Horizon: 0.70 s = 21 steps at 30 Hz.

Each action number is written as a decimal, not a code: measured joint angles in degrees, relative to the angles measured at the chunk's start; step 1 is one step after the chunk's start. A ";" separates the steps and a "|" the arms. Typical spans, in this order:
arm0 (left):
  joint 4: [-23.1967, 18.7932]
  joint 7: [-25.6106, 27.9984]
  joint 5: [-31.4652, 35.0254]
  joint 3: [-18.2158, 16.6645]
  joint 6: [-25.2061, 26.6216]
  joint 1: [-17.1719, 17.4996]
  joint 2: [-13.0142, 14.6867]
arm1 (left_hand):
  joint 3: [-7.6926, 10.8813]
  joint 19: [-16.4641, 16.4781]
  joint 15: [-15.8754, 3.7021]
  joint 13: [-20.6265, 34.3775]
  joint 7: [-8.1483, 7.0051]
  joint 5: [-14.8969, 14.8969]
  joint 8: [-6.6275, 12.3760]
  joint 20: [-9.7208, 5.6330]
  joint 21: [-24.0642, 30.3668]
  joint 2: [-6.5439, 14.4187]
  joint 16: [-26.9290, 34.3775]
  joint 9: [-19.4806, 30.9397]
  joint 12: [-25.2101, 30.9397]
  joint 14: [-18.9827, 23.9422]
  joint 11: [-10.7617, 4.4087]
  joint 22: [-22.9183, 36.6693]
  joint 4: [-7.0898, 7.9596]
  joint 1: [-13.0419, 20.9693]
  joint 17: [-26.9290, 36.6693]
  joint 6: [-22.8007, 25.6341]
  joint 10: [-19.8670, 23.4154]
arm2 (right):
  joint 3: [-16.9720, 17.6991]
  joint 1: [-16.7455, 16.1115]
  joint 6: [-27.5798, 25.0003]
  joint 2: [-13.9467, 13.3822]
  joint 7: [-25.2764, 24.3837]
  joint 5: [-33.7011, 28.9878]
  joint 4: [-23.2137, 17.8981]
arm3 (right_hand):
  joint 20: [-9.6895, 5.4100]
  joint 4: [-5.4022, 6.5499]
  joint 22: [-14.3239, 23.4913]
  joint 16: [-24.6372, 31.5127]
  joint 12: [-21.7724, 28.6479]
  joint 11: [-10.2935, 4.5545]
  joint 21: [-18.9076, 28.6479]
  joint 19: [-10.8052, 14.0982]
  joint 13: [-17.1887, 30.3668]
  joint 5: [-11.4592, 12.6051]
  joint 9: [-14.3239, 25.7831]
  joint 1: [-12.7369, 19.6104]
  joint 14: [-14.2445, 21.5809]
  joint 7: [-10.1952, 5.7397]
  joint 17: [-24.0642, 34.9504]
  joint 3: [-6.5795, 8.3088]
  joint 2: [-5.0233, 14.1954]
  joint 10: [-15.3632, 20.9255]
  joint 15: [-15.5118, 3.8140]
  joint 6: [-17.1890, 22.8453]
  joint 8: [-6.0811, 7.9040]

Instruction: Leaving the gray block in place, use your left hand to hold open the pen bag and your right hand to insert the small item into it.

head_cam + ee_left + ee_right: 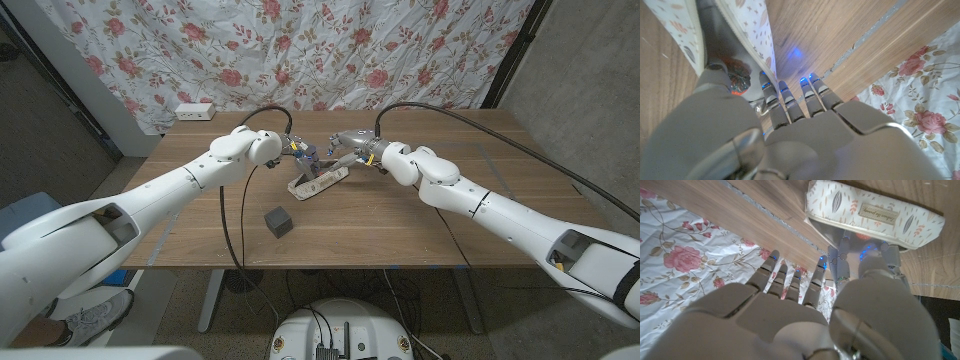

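Observation:
The white leaf-patterned pen bag (318,183) lies mid-table, and the label side of the pen bag (875,215) faces the right wrist camera. My left hand (298,152) holds the bag's far lip, thumb (715,80) inside the open mouth and fingers (790,97) outside the pen bag (752,35). A small reddish item (738,80) shows inside that mouth. My right hand (347,150) hovers just past the bag's far end, its thumb (880,255) close to the zip edge, with nothing seen in its grasp. The gray block (279,221) sits apart, nearer the front edge.
A white power strip (194,111) lies at the table's back left corner, in front of the floral curtain (330,50). Black cables run from both arms across the table. Bare wood (400,225) stretches in front of the bag and to the right.

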 measured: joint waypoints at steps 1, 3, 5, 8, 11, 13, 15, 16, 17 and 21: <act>-0.07 0.00 0.00 0.00 0.00 0.00 0.02 | 0.08 0.00 0.00 0.00 0.00 0.00 0.00 0.00 0.00 0.00 0.00 0.00 0.00 0.00 0.00 0.00 -0.08 0.00 0.00 0.00 0.00 | 0.00 0.00 0.00 0.00 0.02 0.09 0.00 | 0.12 0.00 0.00 0.00 0.00 0.00 0.00 -0.14 0.00 0.00 0.00 0.00 0.00 -0.05 0.00 0.00 0.00 0.00 0.00 -0.34 0.00; -0.18 0.00 0.05 0.00 -0.02 0.00 0.06 | 0.08 0.00 0.00 0.00 0.00 0.00 0.00 0.00 0.00 0.00 0.00 0.00 0.00 0.00 0.00 0.00 -0.08 0.00 0.00 0.00 0.00 | 0.74 -0.38 -0.01 -0.59 0.09 0.27 -0.72 | -0.02 0.17 0.00 0.00 0.00 0.15 0.00 -0.43 0.00 0.00 0.00 0.00 -0.02 0.21 0.21 -0.17 0.00 -0.15 0.02 -0.61 -0.34; -0.27 0.00 0.08 -0.02 -0.02 0.00 0.11 | 0.08 0.00 0.00 0.00 0.00 0.00 0.00 0.00 0.00 0.01 0.00 0.00 0.00 0.00 0.00 0.00 -0.08 -0.01 0.00 0.00 0.00 | 0.99 -0.51 -0.08 -0.81 0.23 0.47 -1.02 | 0.19 0.16 0.00 -0.17 0.00 0.31 0.00 -0.63 0.00 0.00 0.00 -0.02 -0.21 0.01 0.30 -0.16 0.00 -0.31 0.21 -0.81 -0.45; -0.43 0.00 0.22 -0.10 0.02 0.00 0.15 | 0.08 0.00 0.00 0.00 0.00 0.00 0.00 0.00 0.00 0.30 0.00 0.00 0.00 0.00 0.00 0.00 -0.08 -0.30 0.00 0.00 0.00 | 1.58 -0.83 -0.22 -1.31 0.39 0.61 -1.87 | 0.19 0.16 0.00 -0.22 0.00 0.31 0.00 -0.63 0.00 0.00 0.00 -0.82 -0.21 0.19 0.30 -0.16 -0.23 -0.31 0.21 -1.20 -0.60; -0.73 0.00 0.33 -0.19 0.10 0.04 0.23 | 0.08 -0.05 0.00 0.00 0.00 0.00 0.00 0.05 0.00 0.63 0.00 0.00 0.00 0.00 0.00 0.00 -0.08 0.02 0.00 0.00 0.00 | 1.94 -1.08 -0.56 -1.66 0.62 0.68 -2.43 | 0.19 0.33 0.00 -0.22 0.00 0.31 0.00 -0.63 0.00 0.00 0.00 -0.82 -0.21 0.22 0.30 -0.33 -0.23 -0.31 0.21 -1.23 -0.60; -0.87 0.00 0.33 -0.26 0.10 0.11 0.28 | 0.08 -0.22 0.00 0.00 0.01 0.00 0.23 0.22 0.00 1.15 0.00 0.00 0.00 0.00 0.00 0.00 -0.08 0.09 0.00 0.01 0.00 | 2.36 -1.44 -0.74 -2.10 0.74 0.75 -3.02 | 0.19 0.40 -0.01 -0.22 0.00 0.31 0.00 -0.63 0.00 0.00 0.00 -0.83 -0.42 0.22 0.30 -0.39 -0.22 -0.31 0.42 -1.23 -0.75; -1.02 0.00 0.46 -0.31 0.27 0.18 0.34 | 0.12 -0.22 0.00 0.00 0.22 0.00 0.23 0.22 0.00 1.15 0.00 0.00 0.00 0.00 0.00 0.00 -0.12 0.09 0.00 0.22 0.00 | 2.36 -1.44 -0.89 -2.10 0.78 0.78 -3.02 | 0.19 0.40 -0.01 -0.22 0.00 0.31 0.00 -0.62 0.00 0.00 0.01 -1.35 -0.41 0.22 0.30 -0.39 0.30 -0.31 0.41 -1.22 -0.83; -1.16 0.00 0.46 -0.38 0.27 0.23 0.36 | 0.30 -0.22 0.00 0.00 0.22 0.00 0.23 0.22 0.00 1.15 0.00 0.00 0.00 0.00 0.00 0.00 -0.27 0.09 0.00 0.22 0.00 | 2.36 -1.44 -0.98 -2.10 0.78 0.81 -3.02 | 0.19 0.40 -0.01 -0.22 0.00 0.31 0.00 -0.62 0.00 0.00 0.00 -1.42 -0.41 0.22 0.30 -0.39 0.38 -0.31 0.41 -1.22 -0.83; -1.29 0.00 0.46 -0.43 0.27 0.30 0.39 | 0.43 -0.22 0.00 0.00 0.22 0.00 0.23 0.22 0.00 1.15 0.00 0.00 0.00 0.00 0.00 0.00 -0.21 0.09 0.00 0.22 0.00 | 2.36 -1.44 -1.04 -2.10 0.79 0.82 -3.02 | 0.19 0.39 -0.01 -0.22 0.00 0.31 0.00 -0.62 0.00 0.00 0.00 -1.43 -0.41 0.22 0.30 -0.39 0.38 -0.31 0.41 -1.22 -0.83; -1.81 -0.12 0.74 -0.59 0.95 0.49 0.54 | 0.72 -0.41 0.00 0.00 0.22 0.00 0.23 0.41 0.00 1.76 0.00 0.00 0.00 0.00 0.00 0.00 -0.38 0.58 0.00 0.22 0.00 | 3.34 -2.21 -1.17 -3.05 0.80 0.85 -4.35 | 0.19 0.71 -0.01 -0.22 0.00 0.09 0.00 -0.62 0.00 0.00 0.01 -1.73 -0.41 0.22 0.30 -0.71 0.07 -0.53 0.41 -1.22 -0.83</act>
